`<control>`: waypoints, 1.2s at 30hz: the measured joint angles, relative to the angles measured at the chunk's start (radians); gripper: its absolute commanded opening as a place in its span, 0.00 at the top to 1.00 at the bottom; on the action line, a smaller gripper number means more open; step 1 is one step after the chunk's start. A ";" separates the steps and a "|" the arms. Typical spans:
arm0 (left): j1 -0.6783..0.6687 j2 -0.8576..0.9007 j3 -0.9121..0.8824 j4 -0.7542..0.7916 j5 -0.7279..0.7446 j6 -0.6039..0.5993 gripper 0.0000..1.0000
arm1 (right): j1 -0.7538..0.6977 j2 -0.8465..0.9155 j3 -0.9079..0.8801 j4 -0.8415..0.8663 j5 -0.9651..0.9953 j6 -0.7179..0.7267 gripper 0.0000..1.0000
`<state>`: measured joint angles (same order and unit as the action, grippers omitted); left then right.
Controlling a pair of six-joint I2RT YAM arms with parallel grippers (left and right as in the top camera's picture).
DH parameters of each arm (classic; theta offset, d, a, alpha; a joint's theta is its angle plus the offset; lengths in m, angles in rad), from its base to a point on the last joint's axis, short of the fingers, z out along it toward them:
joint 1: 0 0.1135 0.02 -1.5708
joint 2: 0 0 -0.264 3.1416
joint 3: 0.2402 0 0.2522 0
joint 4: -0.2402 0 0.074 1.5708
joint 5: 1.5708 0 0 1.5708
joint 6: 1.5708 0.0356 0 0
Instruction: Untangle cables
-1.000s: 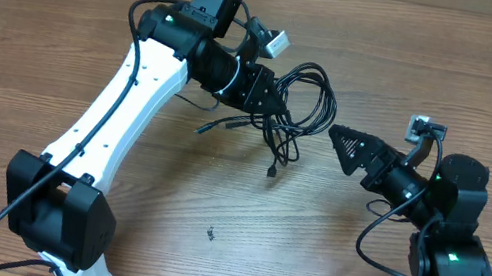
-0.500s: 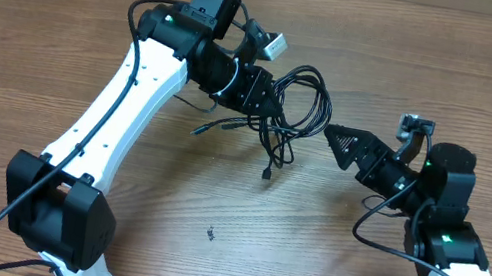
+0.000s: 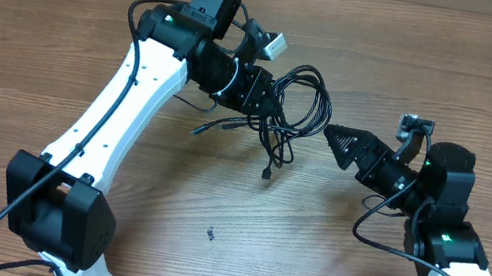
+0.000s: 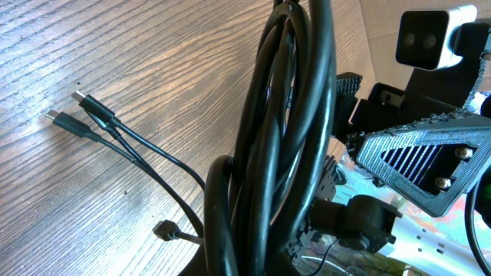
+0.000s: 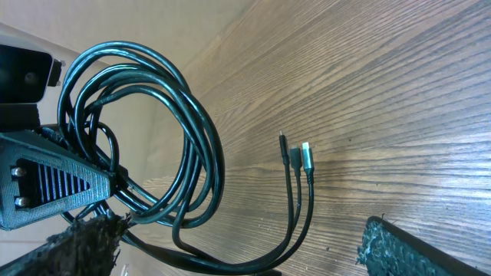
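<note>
Overhead: the left gripper (image 3: 268,101) is clamped on the cables (image 3: 306,98), a looped bundle near the centre of the table (image 3: 61,34). The right gripper (image 3: 333,133) points at the bundle, just beside it and not touching.
Left wrist: the loops fill the centre. Loose plug ends (image 4: 77,111) hang above the wood.
Right wrist: the jaws stand wide, with the bundle ahead of them.

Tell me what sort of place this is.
Likely a robotics lab or data-collection bench rather than a home: a bare wood-grain table, two white-and-black robot arms with a camera at the wrist, and a tangle of black cables laid out as the work item.
</note>
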<state>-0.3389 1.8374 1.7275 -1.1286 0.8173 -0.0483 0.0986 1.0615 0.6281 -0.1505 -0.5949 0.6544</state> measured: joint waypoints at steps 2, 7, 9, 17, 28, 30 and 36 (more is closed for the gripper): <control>0.000 0.000 0.000 0.000 0.000 0.000 0.96 | 0.000 0.000 0.000 0.000 0.000 0.000 0.00; 0.000 0.000 0.000 -0.006 0.000 0.000 0.96 | 0.000 0.000 0.000 0.000 0.000 0.000 0.00; 0.000 0.000 0.000 -0.006 0.000 0.000 0.96 | 0.000 0.000 0.000 0.000 0.000 0.000 0.00; 0.000 0.000 0.000 -0.005 0.000 0.000 0.96 | 0.000 0.000 0.000 0.000 0.000 0.000 0.00; 0.000 0.000 0.000 -0.026 -0.003 0.027 0.96 | 0.000 0.000 0.000 0.000 0.000 0.000 0.00; 0.000 0.000 0.000 -0.034 -0.003 0.042 0.96 | 0.000 0.000 0.000 0.000 0.000 0.000 0.00; 0.000 0.000 0.000 -0.080 -0.003 0.097 0.96 | 0.000 0.000 0.000 0.000 0.000 0.000 0.00</control>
<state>-0.3389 1.8374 1.7275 -1.2087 0.8139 0.0486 0.0990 1.0615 0.6281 -0.1505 -0.5953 0.6548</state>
